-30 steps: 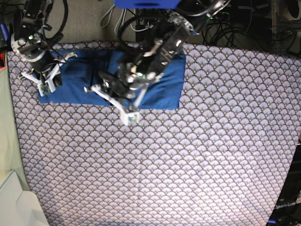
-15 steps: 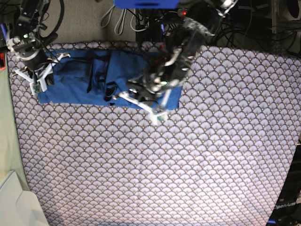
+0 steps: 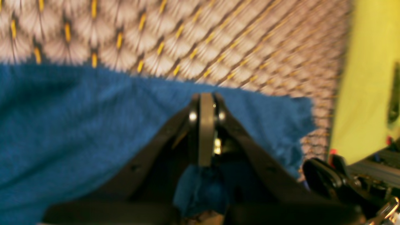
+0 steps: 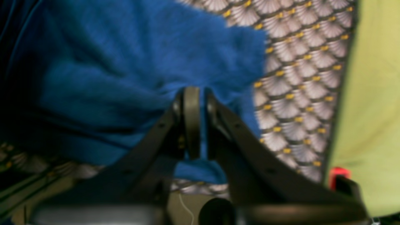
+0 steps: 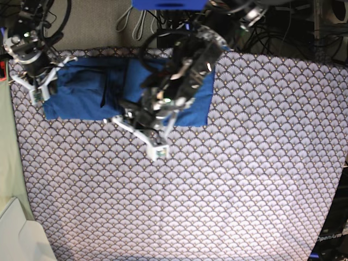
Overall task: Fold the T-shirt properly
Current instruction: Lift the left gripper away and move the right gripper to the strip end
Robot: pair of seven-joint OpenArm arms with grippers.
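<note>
While the left gripper (image 3: 204,103) has its black jaws pressed together, empty above the soft, fuzzy, plain blue long-sleeved T-shirt (image 5: 87,89), the right gripper (image 4: 196,93) also has nothing between its jaws, which stand just a crack apart. The shirt lies flat near the far edge of the grey-white tablecloth with little shell shapes (image 5: 228,179). It looks already folded into a long band, and its long way runs from side to side. In the base view the right gripper sits at the band's left end, and the left one at its near edge, near the middle. I think the next fold goes end to end.
</note>
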